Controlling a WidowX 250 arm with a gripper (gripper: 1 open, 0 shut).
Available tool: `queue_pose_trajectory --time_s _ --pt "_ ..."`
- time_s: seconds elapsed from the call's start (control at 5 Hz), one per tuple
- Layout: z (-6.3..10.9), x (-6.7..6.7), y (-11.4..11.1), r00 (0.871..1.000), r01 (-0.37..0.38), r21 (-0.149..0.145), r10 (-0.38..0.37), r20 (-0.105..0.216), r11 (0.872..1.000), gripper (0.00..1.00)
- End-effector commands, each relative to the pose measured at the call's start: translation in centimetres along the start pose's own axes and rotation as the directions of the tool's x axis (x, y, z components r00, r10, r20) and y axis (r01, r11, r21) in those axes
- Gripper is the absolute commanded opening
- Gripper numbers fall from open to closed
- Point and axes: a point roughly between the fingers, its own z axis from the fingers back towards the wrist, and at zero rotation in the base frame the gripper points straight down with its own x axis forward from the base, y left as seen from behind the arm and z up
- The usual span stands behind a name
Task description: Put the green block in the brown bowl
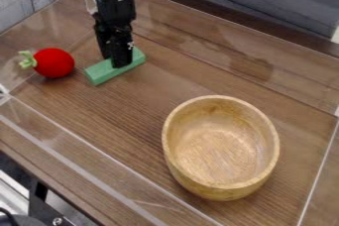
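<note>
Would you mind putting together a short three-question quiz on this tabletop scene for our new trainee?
1. True or false: the green block already lies inside the brown bowl.
2. Which thing lies nearest the picture's left edge? A) the bowl B) the red fruit C) the block
3. Fill in: the gripper points down at the ____.

Key:
1. False. The block lies on the table and the bowl holds nothing.
2. B. The fruit lies left of the block, and the bowl sits at the lower right.
3. Green block. The fingers are down at it, but whether they have closed on it does not show.
</note>
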Motion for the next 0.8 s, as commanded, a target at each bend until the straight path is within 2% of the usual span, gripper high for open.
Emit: queue_pose_trajectory --time_s 0.0,0.4,0.6 --pt "2.9 0.1 -0.8 0.999 -0.014 0.049 0.012 0.049 0.999 0.0" --pt "5.6 -0.2 -2.1 0.994 -0.069 0.074 0.062 0.096 0.995 0.0" --pt "6.9 -0.1 -4.8 0.988 -0.1 0.075 0.089 0.129 0.992 0.0"
